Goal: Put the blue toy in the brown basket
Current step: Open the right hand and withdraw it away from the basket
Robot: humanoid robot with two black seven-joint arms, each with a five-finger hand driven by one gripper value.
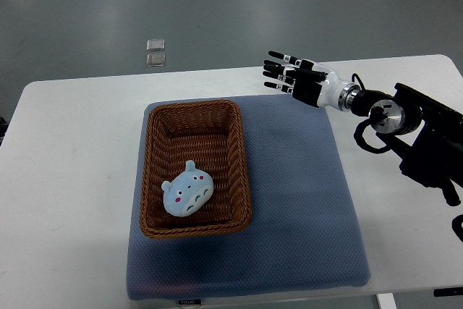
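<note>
From where I stand, the blue plush toy already lies inside the brown wicker basket, resting on the basket floor toward its near end, face up, with its small ears pointing to the far side. The basket sits on the left half of a grey-blue mat, and the mat covers the middle of a white table.

The right hand hangs over the far right corner of the mat, well apart from the basket and the toy. Its fingers are stretched out straight toward the left and hold nothing. The arm runs in from the right edge, dark and bulky past the white wrist. The left arm does not show at all.

To my eye, the placing is done: the toy is down in the basket and the hand is empty and clear of it. What is in hand now looks like the retreat after release. The next move calls for little, I would say: draw the arm back toward the right edge and keep it high enough that the fingers do not catch the basket rim or drag the mat. Nothing seems to need regrasping, since the toy sits fully inside the walls.

On the floor beyond the table lie two small clear squares.
</note>
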